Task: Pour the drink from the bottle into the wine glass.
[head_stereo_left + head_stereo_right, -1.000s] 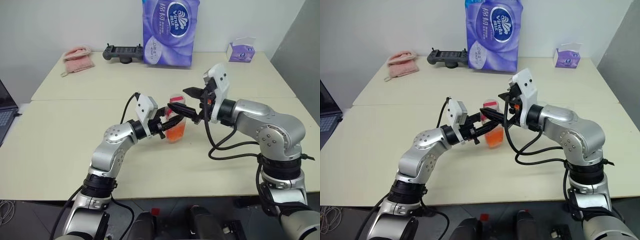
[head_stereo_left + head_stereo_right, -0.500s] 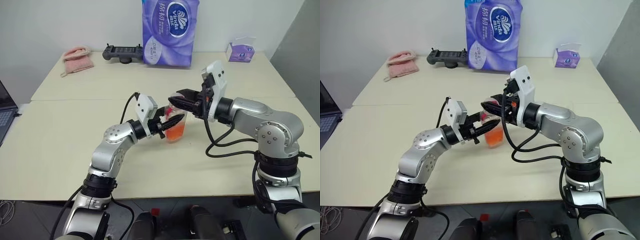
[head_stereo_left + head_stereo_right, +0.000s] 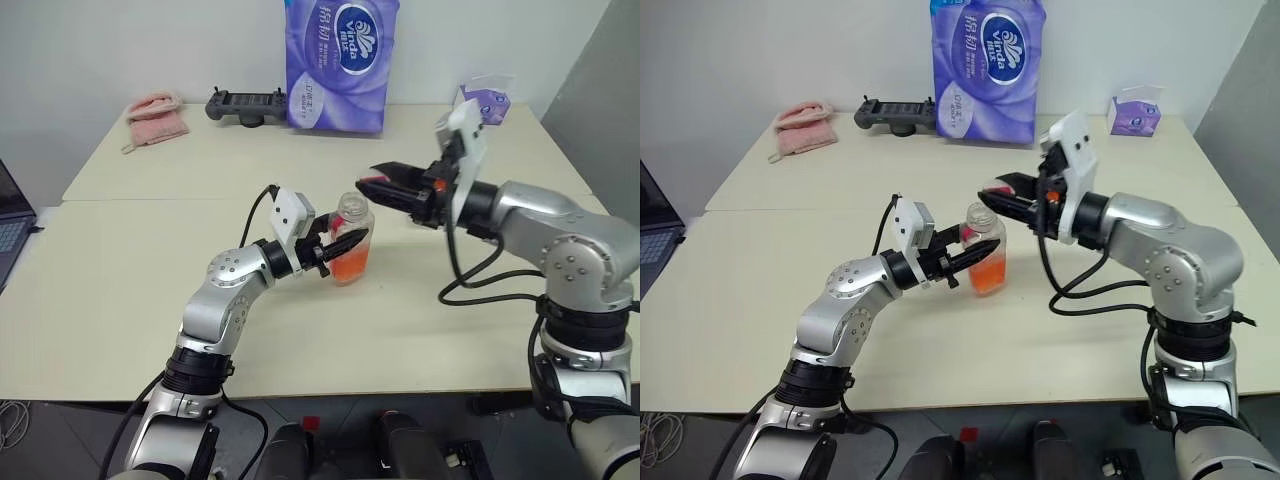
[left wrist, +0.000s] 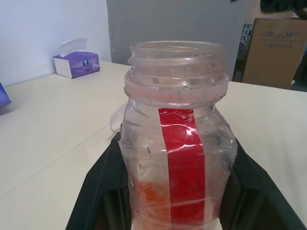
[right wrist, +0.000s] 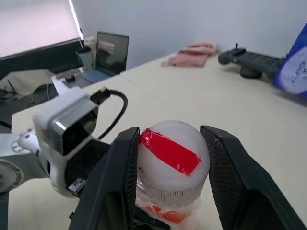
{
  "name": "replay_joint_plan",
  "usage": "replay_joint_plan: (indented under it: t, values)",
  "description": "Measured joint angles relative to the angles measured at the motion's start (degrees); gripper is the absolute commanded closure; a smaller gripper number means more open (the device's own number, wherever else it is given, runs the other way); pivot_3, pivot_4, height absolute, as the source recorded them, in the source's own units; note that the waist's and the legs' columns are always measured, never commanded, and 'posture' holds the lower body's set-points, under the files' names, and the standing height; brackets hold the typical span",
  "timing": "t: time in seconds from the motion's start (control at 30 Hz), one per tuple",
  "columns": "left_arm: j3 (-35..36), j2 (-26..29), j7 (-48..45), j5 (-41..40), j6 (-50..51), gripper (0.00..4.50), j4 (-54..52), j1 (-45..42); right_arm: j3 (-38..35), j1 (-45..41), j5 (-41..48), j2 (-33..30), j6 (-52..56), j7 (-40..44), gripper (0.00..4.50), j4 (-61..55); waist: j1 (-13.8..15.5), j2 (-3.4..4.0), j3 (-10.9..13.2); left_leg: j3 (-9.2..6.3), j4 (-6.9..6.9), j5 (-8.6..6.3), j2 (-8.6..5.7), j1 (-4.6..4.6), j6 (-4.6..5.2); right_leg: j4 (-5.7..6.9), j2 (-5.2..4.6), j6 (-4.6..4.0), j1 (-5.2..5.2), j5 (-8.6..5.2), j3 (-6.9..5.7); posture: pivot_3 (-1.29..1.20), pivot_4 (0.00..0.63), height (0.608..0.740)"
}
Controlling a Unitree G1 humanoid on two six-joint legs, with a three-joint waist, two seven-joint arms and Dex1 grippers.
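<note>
Left eye view, left pincer (image 3: 345, 243) gripping uncapped bottle (image 3: 351, 240), right pincer (image 3: 375, 183) seemingly clamping cap (image 5: 173, 163), bare table (image 3: 120, 290) around.

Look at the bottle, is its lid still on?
No, the bottle has an open mouth, and the right gripper holds the cap.

Bright even indoor light, soft faint shadows on table (image 3: 120, 300), slight glare on bottle (image 4: 177, 143), bkgd soft.

Right gripper (image 3: 372, 181) closed on cap (image 5: 170, 154), lifted it off bottle (image 3: 350, 240), now uncapped.
</note>
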Motion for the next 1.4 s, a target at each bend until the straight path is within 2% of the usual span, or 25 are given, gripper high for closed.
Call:
replay_joint_plan:
  t: [0.17,0.27,0.37,0.47,0.57,0.73,0.83,0.97,1.03,1.2,1.3,1.4]
  values:
    - [0.0,-0.1,-0.3,-0.1,0.0,2.77,0.0,0.0,-7.2,3.5,-3.9,-3.0,-4.0,-5.8,2.8,2.5,0.1,-0.05,0.0,0.02,0.02,0.0,-0.01,0.02,0.0,-0.03,0.0,0.0,0.07,0.0,0.03,0.0,0.15,0.74]
    - [0.5,-0.1,-0.5,-0.1,-0.1,2.77,0.1,-0.1,-9.2,15.6,-11.9,-3.3,-8.7,-12.1,2.8,6.5,0.4,-0.19,-0.1,0.01,0.0,0.0,-0.02,0.02,0.0,-0.06,-0.02,0.01,0.1,0.0,0.02,0.0,0.15,0.74]
    - [0.9,-0.4,-0.6,-0.1,-0.1,2.77,0.6,-0.5,-9.1,26.3,-16.3,-0.4,-11.8,-15.1,2.8,9.7,0.2,-0.1,-0.1,0.16,-0.03,0.0,-0.01,0.0,0.0,0.02,-0.04,0.01,-0.02,0.0,0.19,0.0,0.15,0.74]
    - [0.8,-0.9,-1.0,-0.1,-0.1,2.77,1.3,-1.1,-8.8,30.2,-18.7,0.3,-14.7,-15.7,2.8,10.4,-0.3,-0.06,-0.1,0.23,-0.02,0.0,0.01,0.08,0.0,0.04,0.01,0.01,-0.01,0.0,0.23,0.0,0.15,0.74]
    - [0.8,-0.9,-1.1,0.0,-0.7,2.77,1.6,-1.3,-8.4,32.1,-21.5,0.7,-17.8,-16.6,1.82,12.4,-0.3,-0.06,-0.1,0.21,-0.01,0.01,0.05,0.19,0.0,0.04,0.12,0.17,0.09,-0.1,0.23,0.0,0.15,0.74]
    - [1.2,-0.5,-1.1,0.3,-1.3,2.77,3.6,-2.4,-7.2,32.4,-24.2,1.3,-21.0,-16.5,0.04,16.6,-0.1,-0.06,-0.1,0.2,-0.01,0.01,0.04,0.17,0.0,0.01,0.14,0.11,0.09,-0.07,0.25,0.0,0.15,0.74]
    - [2.0,0.0,-0.7,0.3,-1.2,2.77,4.3,-2.5,-6.2,32.2,-24.8,-0.7,-20.7,-14.0,0.0,16.8,-0.1,-0.06,-0.1,0.2,-0.01,0.01,0.04,0.16,0.0,-0.01,0.13,0.02,0.09,-0.01,0.25,0.0,0.15,0.74]
    - [4.4,0.4,0.7,0.2,-1.2,2.77,5.7,-2.6,-1.6,32.3,-24.2,-8.0,-17.2,-7.1,0.0,11.9,-0.1,-0.05,-0.1,0.17,-0.01,0.0,0.05,0.17,0.0,0.0,0.13,0.08,0.1,-0.05,0.21,0.0,0.15,0.74]
    - [5.7,0.9,1.6,0.2,-1.2,2.77,6.8,-2.6,-1.2,31.5,-24.1,-9.2,-16.3,-5.8,0.0,10.0,-0.1,-0.05,-0.1,0.17,0.0,0.01,0.06,0.17,0.0,0.0,0.16,0.28,0.1,-0.17,0.22,0.0,0.15,0.74]
    - [10.0,2.1,5.4,0.2,-1.2,2.77,9.0,-3.0,1.7,22.8,-21.0,-9.8,-12.2,-2.5,0.0,3.6,-0.2,-0.05,-0.1,0.1,-0.01,0.01,0.08,0.16,0.0,0.02,0.16,0.27,0.07,-0.17,0.16,0.0,0.15,0.74]
    - [12.0,3.3,9.4,2.1,-2.1,2.77,11.5,-3.7,6.9,17.7,-17.1,-6.4,-11.1,1.5,0.0,-2.3,-0.1,-0.06,-0.1,-0.01,-0.02,0.0,0.1,0.16,0.0,0.02,0.16,0.02,0.09,-0.01,0.04,0.0,0.15,0.74]
    - [15.6,3.8,17.0,4.9,-4.0,2.77,17.9,-6.0,16.3,11.7,-16.3,5.7,-11.7,0.9,0.0,-2.6,-0.4,-0.07,-0.1,-0.02,0.0,0.01,0.16,0.18,-0.01,0.09,0.2,0.01,0.05,0.0,0.04,0.0,0.15,0.74]
